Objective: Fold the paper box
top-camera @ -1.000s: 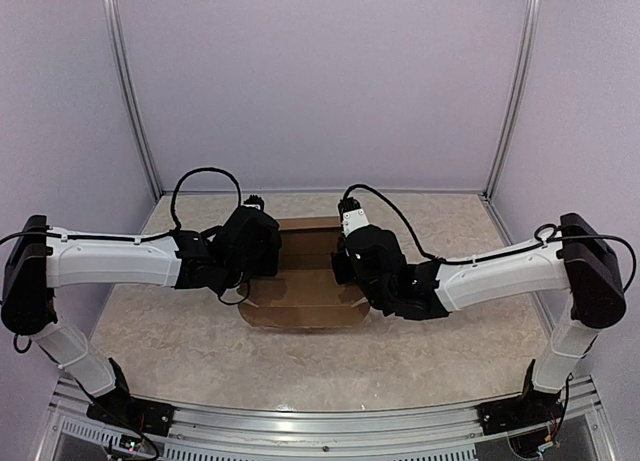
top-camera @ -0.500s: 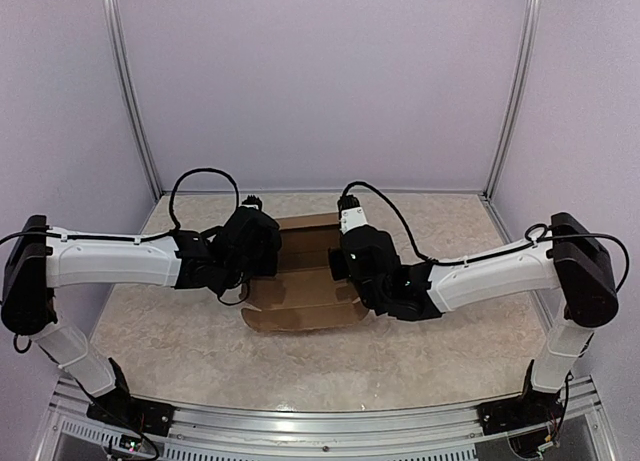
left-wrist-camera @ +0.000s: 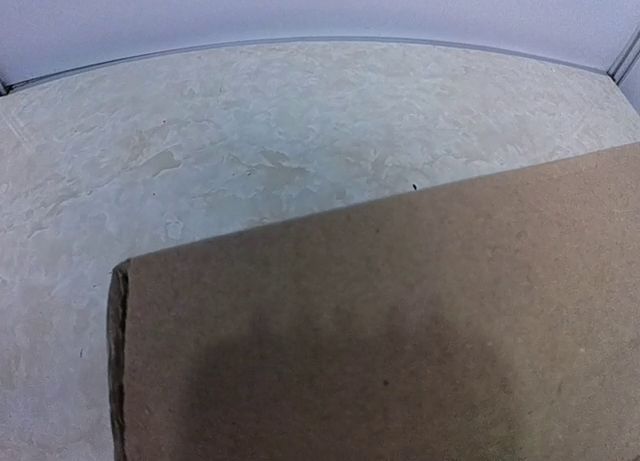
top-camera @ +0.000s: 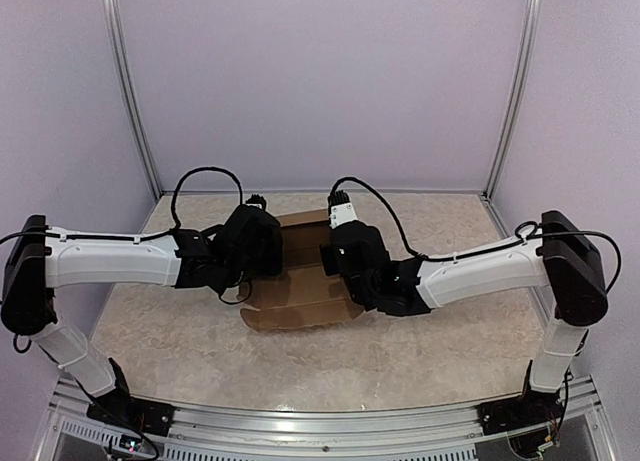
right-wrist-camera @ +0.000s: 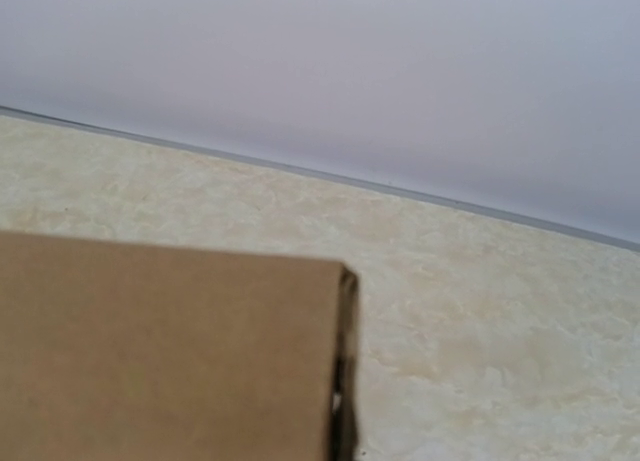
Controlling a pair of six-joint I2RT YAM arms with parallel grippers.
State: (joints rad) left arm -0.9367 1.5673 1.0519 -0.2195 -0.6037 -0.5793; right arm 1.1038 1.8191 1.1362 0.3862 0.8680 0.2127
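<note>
My worry is that the brown cardboard paper box (top-camera: 300,293) skids or buckles. It lies loose on the pale marbled tabletop (top-camera: 170,331), and if the two arms press inward unevenly a panel could crease off its score line, or a raised flap could spring flat once let go. The arms are also close together over it, so a careless move might knock one wrist into the other. The box sits mid-tabletop between them, with the left gripper (top-camera: 262,246) at its left edge and the right gripper (top-camera: 342,263) over its right half, near the far flap. Each wrist view shows only a cardboard panel (left-wrist-camera: 400,341) close below the lens and no fingers, so I cannot tell whether either gripper is clamped on cardboard or released; contact looks likely, no more.
</note>
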